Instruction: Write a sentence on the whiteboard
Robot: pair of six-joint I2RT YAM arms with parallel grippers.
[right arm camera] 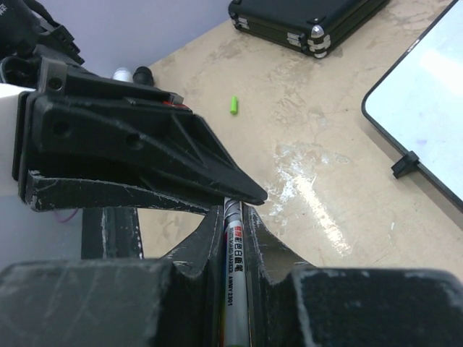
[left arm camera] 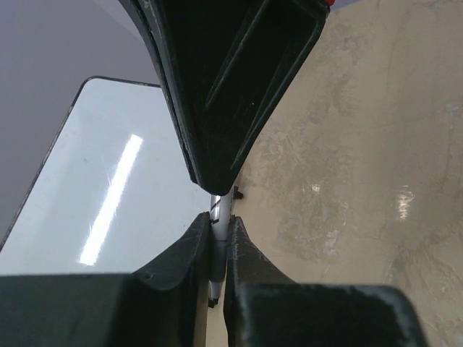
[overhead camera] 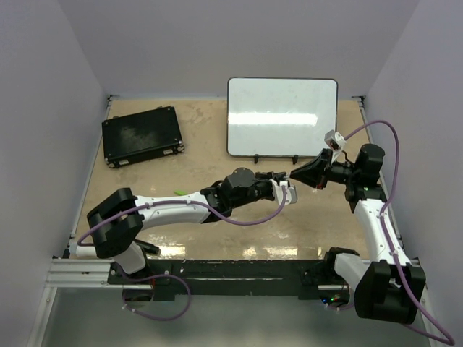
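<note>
We begin at the marker (right arm camera: 235, 269), a pale barrel with small printed lettering and a red patch. The right gripper (right arm camera: 235, 231) has its two black fingers pressed against the barrel from both sides, so it is clamped on the marker. In the right wrist view the barrel runs straight up toward 12 o'clock, where it goes in under the pointed tip of the other arm's tool.

The left gripper (left arm camera: 219, 242) meets it there. In the left wrist view its fingers sit tight on either side of the thin white end of the same marker, closed on it, with the right gripper's black body filling the frame just above. So both arms grip one marker, tip to tip, above the middle of the table (overhead camera: 202, 137).

Seen from above, the whiteboard (overhead camera: 282, 116) sits at 12 o'clock from that meeting point, near the far edge of the table and apart from both tools. Its face is glossy white with glare, and two small black clips sit on its near rim. A green cap (overhead camera: 179, 192) lies on the table at about 9 o'clock, just beside the left forearm. A flat black case (overhead camera: 141, 135) rests at about 10 o'clock, well apart from the whiteboard.
</note>
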